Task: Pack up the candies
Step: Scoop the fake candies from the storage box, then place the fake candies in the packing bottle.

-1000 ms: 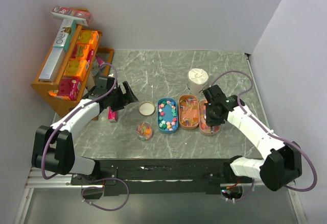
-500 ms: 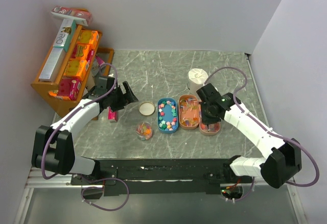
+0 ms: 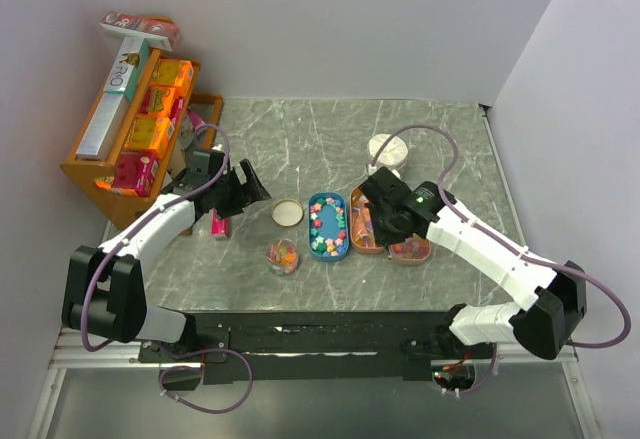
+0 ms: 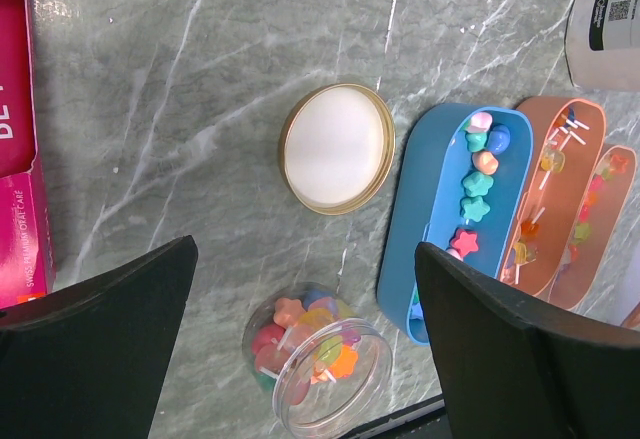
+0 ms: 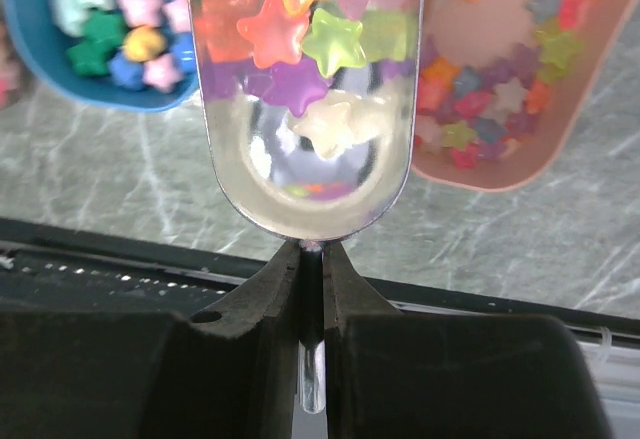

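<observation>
The candies are small star sweets in mixed colours. Some lie in a blue tray (image 3: 327,226) (image 4: 440,229) and in two orange trays (image 3: 412,251) (image 5: 500,109). More fill an open clear jar (image 3: 282,256) (image 4: 315,359), with its lid (image 3: 287,213) (image 4: 336,147) lying beside it. My right gripper (image 3: 385,217) (image 5: 312,259) is shut on the handle of a clear scoop (image 5: 310,159) loaded with star candies (image 5: 300,29), held over the trays. My left gripper (image 3: 250,187) (image 4: 305,249) is open and empty, to the left of the jar and lid.
A wooden shelf (image 3: 75,174) with orange boxes stands at the far left. A flat pink packet (image 3: 218,224) (image 4: 20,159) lies next to it. A white roll (image 3: 385,149) (image 4: 605,19) stands behind the trays. A black rail (image 3: 330,334) runs along the near edge.
My right gripper has moved left with the scoop, from over the rightmost orange tray to over the middle tray. The left arm has not moved.
</observation>
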